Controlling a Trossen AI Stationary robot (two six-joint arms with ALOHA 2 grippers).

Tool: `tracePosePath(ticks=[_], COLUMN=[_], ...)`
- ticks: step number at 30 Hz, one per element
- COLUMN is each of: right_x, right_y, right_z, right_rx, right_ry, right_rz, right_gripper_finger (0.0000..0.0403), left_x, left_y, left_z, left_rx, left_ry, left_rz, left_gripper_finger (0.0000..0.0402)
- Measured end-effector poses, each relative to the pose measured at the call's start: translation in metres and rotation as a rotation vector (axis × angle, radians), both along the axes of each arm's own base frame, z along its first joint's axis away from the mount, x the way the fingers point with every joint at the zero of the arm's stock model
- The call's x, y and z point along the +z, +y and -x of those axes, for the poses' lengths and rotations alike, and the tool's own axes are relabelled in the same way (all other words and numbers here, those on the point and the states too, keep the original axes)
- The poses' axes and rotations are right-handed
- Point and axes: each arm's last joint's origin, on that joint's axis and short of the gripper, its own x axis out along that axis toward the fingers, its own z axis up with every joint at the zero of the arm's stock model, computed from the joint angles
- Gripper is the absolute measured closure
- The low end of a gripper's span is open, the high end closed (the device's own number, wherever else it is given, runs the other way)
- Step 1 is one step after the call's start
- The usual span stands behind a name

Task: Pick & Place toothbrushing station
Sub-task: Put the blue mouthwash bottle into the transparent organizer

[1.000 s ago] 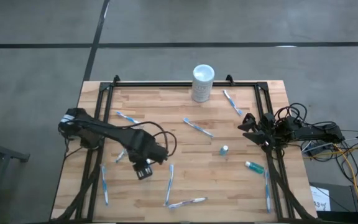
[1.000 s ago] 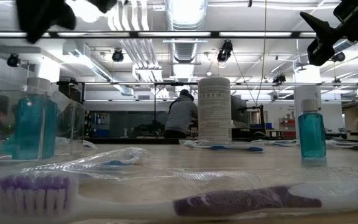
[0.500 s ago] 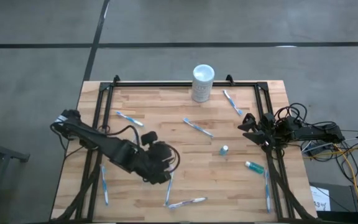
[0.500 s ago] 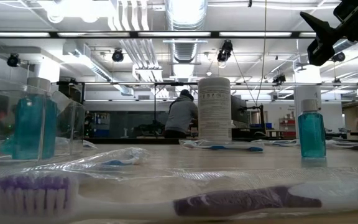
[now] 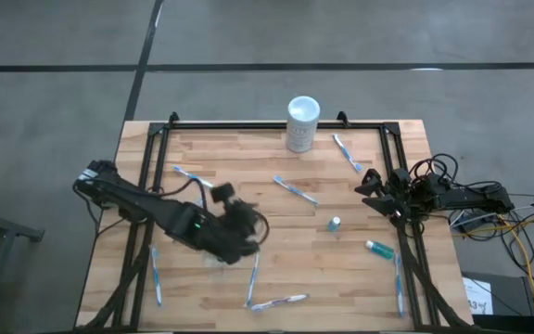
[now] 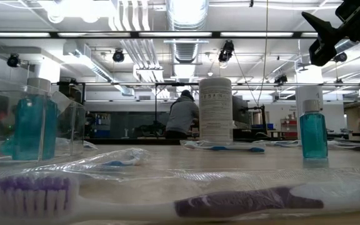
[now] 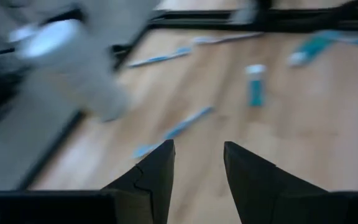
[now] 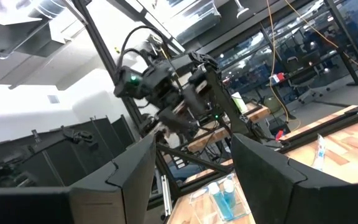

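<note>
Left gripper [image 5: 239, 227] sits over the middle of the table [image 5: 248, 158], left of centre. From my left wrist cam the fingers [image 7: 157, 171] stand a narrow gap apart with nothing between them (view is smeared, but the gap is plain). Right gripper [image 5: 371, 190] is parked at the right table edge; its fingers [image 8: 129, 168] are about half open, empty.

Station parts are scattered. White cylinder [image 5: 302, 122] is at the far edge, centre. One toothbrush [image 5: 295, 190] lies mid-table, another [image 5: 346, 151] far right, one [image 5: 190, 174] far left. Three more are near the front: [image 5: 252, 276], [image 5: 279, 301] and [image 5: 156, 276]. Small teal bottle [image 5: 335, 224] stands upright right of centre; a teal tube [image 5: 379, 248] lies flat near the right rail. I see clear plastic [image 6: 33, 128] at the low cam's left (can't tell if it's the cup).
</note>
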Motion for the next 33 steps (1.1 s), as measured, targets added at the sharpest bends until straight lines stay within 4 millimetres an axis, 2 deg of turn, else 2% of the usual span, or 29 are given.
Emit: tracePosePath(ticks=[2, 5, 9, 14, 18, 25, 33], right_x=[0.0, 0.0, 0.0, 0.0, 0.0, 0.002, 0.012], right_y=[0.0, 0.0, 0.0, 0.0, 0.0, 0.0, -0.001], right_z=[0.0, 0.0, 0.0, 0.0, 0.0, 0.001, 0.006], right_rx=[0.0, 0.0, 0.0, 0.0, 0.01, 0.031, 0.117], right_ry=[0.0, 0.0, 0.0, 0.0, 0.002, -0.014, -0.111], right_rz=[0.0, 0.0, 0.0, 0.0, -0.026, -0.083, -0.302], right_gripper_finger=[0.0197, 0.0197, 0.0197, 0.0197, 0.0197, 0.0197, 0.0197], left_x=[0.009, 0.021, 0.025, 0.013, 0.0, -0.014, -0.024], left_y=[0.007, 0.017, 0.031, 0.048, 0.058, 0.068, 0.07], left_z=[0.015, 0.037, 0.069, 0.106, 0.129, 0.148, 0.151], left_rx=[0.021, -0.035, -0.112, -0.187, -0.234, -0.268, -0.288], left_ry=[0.003, 0.045, 0.051, -0.072, -0.187, -0.33, -0.272], left_rz=[-0.019, -0.056, -0.052, 0.025, 0.019, -0.037, -0.168], left_gripper_finger=[0.0257, 0.0259, 0.0259, 0.0259, 0.0259, 0.0259, 0.0259])
